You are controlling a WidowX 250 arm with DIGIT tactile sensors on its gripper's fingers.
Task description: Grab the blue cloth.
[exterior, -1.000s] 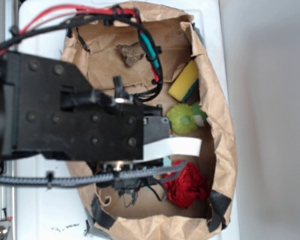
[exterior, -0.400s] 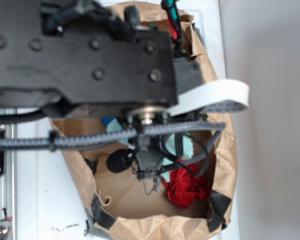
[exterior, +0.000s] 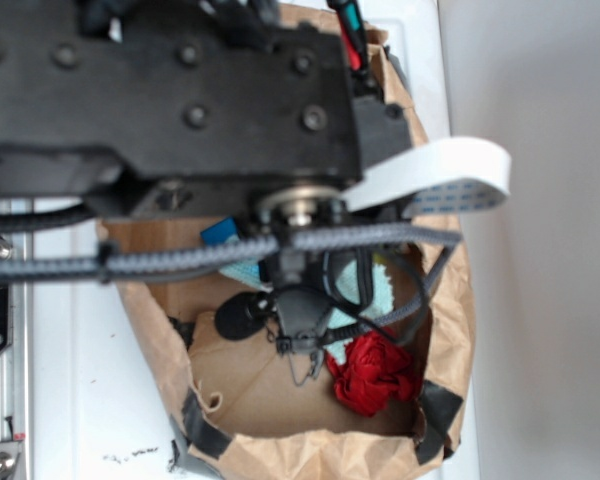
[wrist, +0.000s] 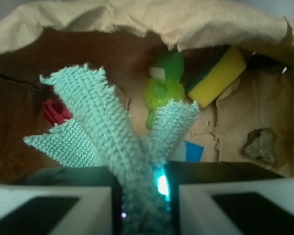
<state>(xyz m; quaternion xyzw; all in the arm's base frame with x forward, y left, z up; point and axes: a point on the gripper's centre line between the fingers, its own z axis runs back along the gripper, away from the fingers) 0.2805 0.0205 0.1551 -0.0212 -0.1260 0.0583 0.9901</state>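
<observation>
Here you have the gripper point(wrist: 143, 196) closed tight on the blue cloth point(wrist: 112, 142), which is bunched between the jaws. In the wrist view its long axis runs up and away from the jaws, the loose ends fanning out above the bag floor. The paper bag point(exterior: 450, 330) also holds the red bundle point(exterior: 375, 372), a blue block point(wrist: 192, 151), a green toy point(wrist: 164, 90), a yellow sponge point(wrist: 218, 76) and a stone point(wrist: 260, 145).

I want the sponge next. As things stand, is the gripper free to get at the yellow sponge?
Probably not yet: the gripper is shut on the blue cloth, whose folds hang between it and the yellow sponge.
</observation>
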